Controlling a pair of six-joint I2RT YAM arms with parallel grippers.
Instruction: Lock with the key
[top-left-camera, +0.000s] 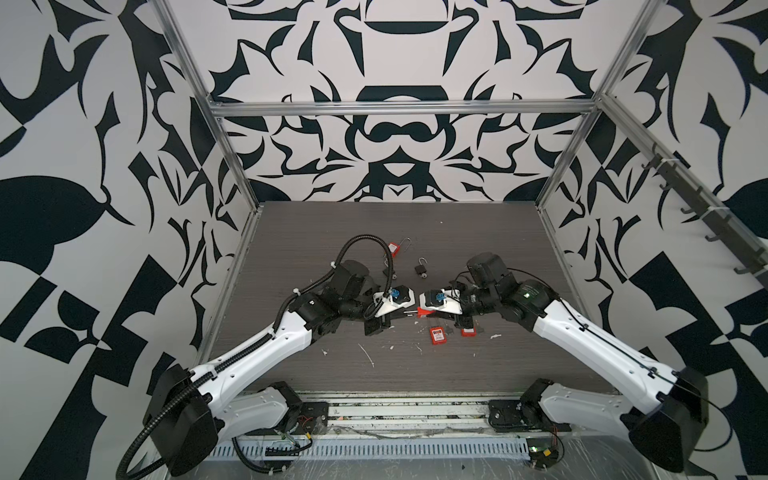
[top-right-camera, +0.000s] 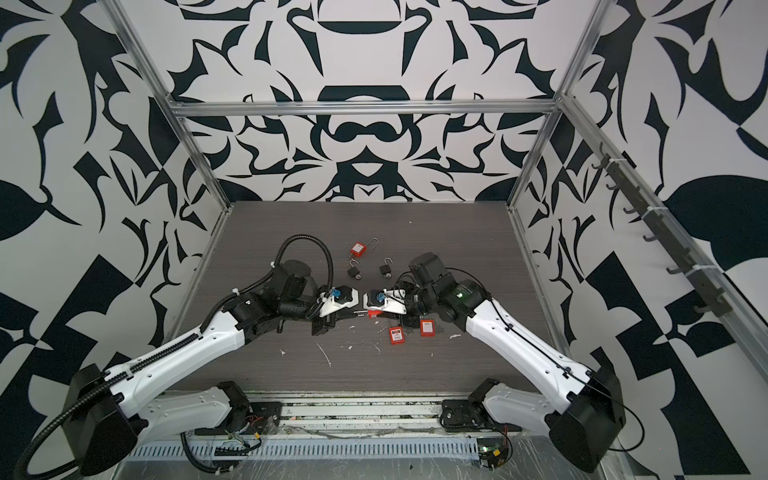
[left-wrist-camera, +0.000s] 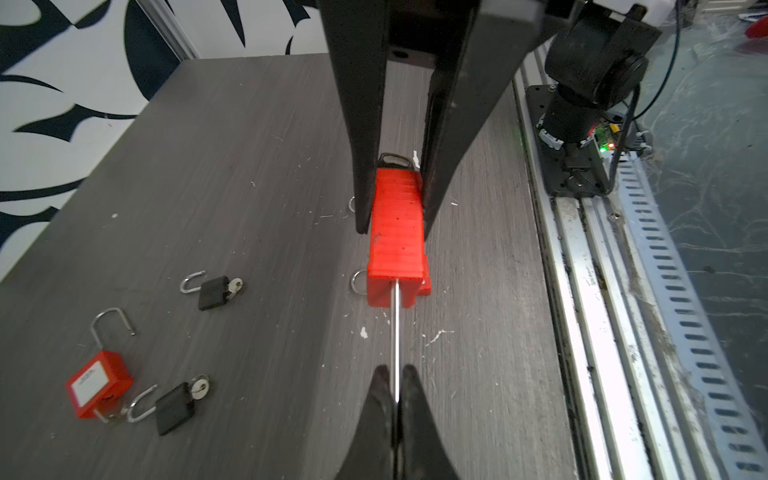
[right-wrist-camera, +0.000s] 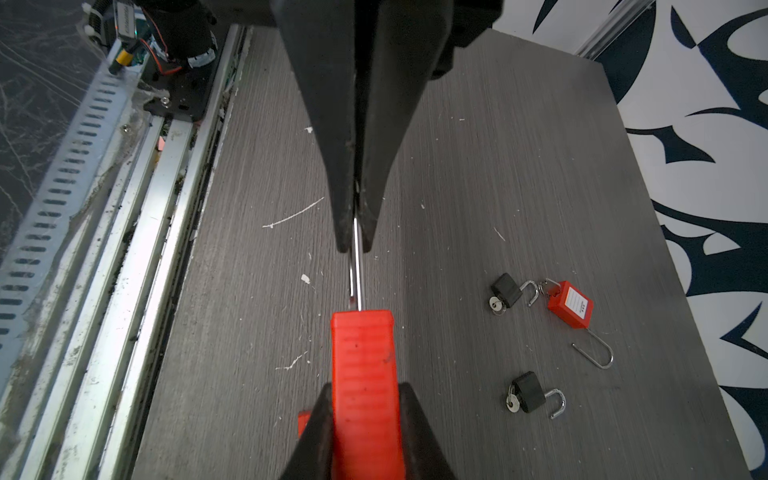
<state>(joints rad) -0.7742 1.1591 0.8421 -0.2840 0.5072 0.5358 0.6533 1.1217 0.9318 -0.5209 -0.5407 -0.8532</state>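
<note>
My left claw (left-wrist-camera: 395, 372) is pinched tight on the silver shackle (left-wrist-camera: 397, 324) of the red padlock (left-wrist-camera: 397, 232). My right claw (right-wrist-camera: 365, 388) is clamped narrow on that padlock's body, one finger on each flat side. The padlock hangs between my two claws, seemingly clear of the table (left-wrist-camera: 249, 166), with its shackle pointing at my left claw.

The shackle's bend is buried between my left fingertips. At the padlock's opposite end, squeezed between my right fingers, sits a dark key (left-wrist-camera: 393, 160). Only its head shows, and I cannot tell how far the blade is in.

In both top views my wrist mounts cover both grips, leaving only a sliver of red.

Well beyond the red padlock, toward the back wall, lie a small black padlock (left-wrist-camera: 214, 293), a second black padlock (left-wrist-camera: 176, 409) and a spare red padlock (left-wrist-camera: 97, 384). Just in front of the red padlock two flat red locks (top-right-camera: 397, 334) lie side by side. From my wrists only their shackle loops and a bit of red body peek out.
</note>
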